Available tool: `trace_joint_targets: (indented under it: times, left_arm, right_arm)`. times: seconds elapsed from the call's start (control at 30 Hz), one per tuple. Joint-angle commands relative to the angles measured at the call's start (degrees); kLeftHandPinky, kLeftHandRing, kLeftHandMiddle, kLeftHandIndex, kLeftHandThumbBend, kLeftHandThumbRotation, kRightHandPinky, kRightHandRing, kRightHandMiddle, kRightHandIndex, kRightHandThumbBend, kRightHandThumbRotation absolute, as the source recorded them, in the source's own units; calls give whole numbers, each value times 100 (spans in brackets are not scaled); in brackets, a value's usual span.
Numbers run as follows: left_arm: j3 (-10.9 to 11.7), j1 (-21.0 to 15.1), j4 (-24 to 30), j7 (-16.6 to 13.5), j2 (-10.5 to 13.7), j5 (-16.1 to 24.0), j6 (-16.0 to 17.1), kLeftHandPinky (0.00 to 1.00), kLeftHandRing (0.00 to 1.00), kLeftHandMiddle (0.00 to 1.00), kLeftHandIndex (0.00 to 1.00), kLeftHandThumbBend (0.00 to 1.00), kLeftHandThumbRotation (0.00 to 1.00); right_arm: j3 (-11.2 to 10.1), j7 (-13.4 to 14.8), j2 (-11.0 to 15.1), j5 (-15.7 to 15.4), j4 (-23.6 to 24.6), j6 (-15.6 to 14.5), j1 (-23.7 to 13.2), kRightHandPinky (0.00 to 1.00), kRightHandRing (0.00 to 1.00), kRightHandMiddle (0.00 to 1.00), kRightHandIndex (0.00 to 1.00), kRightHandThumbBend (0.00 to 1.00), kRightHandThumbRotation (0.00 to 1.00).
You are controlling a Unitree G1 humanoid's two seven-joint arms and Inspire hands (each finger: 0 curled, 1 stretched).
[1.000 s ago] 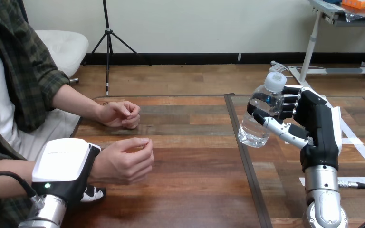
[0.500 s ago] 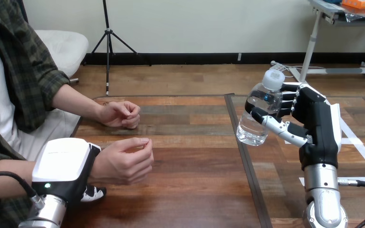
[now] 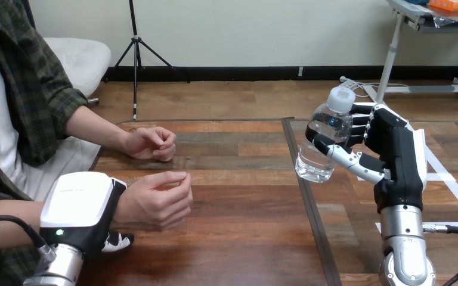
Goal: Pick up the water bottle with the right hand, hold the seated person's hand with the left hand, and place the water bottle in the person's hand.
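My right hand [image 3: 396, 164] has its fingers clasped round the clear plastic water bottle with a white cap [image 3: 324, 143], held above the brown wooden tabletop [image 3: 244, 238] toward its right edge, with the cap tipped up and to the right. Near the front left corner, my left hand [image 3: 83, 205] has its fingers curled round the wrist of the person's hand [image 3: 158, 199]. That hand lies well apart to the bottle's left, so I judge the carry runs leftward.

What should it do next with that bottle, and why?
Probably carry the bottle leftward toward the person's nearer hand: the right hand grips it raised, well apart from that hand, whose wrist the left hand holds.
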State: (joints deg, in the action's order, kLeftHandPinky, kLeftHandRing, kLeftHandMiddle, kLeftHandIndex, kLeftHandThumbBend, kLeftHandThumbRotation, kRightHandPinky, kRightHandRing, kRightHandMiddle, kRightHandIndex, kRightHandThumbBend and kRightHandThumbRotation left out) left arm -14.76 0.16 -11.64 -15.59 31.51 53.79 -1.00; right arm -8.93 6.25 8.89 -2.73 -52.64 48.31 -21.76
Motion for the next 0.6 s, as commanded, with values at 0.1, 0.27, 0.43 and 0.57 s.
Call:
trace_joint_targets:
  times: [0.1, 0.27, 0.43, 0.57]
  left_arm:
    - [-36, -125, 320, -115, 19, 33, 107, 30, 34, 39, 41, 83, 0]
    - [-33, -125, 339, -120, 12, 51, 84, 31, 34, 39, 41, 83, 0]
    - [-34, -141, 276, -247, 29, 43, 179, 30, 33, 38, 39, 85, 0]
    - [-39, -138, 279, -248, 44, 43, 194, 30, 34, 38, 40, 85, 0]
  right_arm:
    - [6, -87, -36, 137, 402, 212, -312, 38, 43, 49, 53, 72, 0]
    - [5, -62, -32, 106, 403, 217, -312, 37, 43, 49, 53, 73, 0]
    - [3, -75, -39, 117, 375, 243, -321, 38, 43, 49, 53, 73, 0]
    - [7, -89, -28, 112, 359, 275, -326, 38, 43, 49, 53, 72, 0]
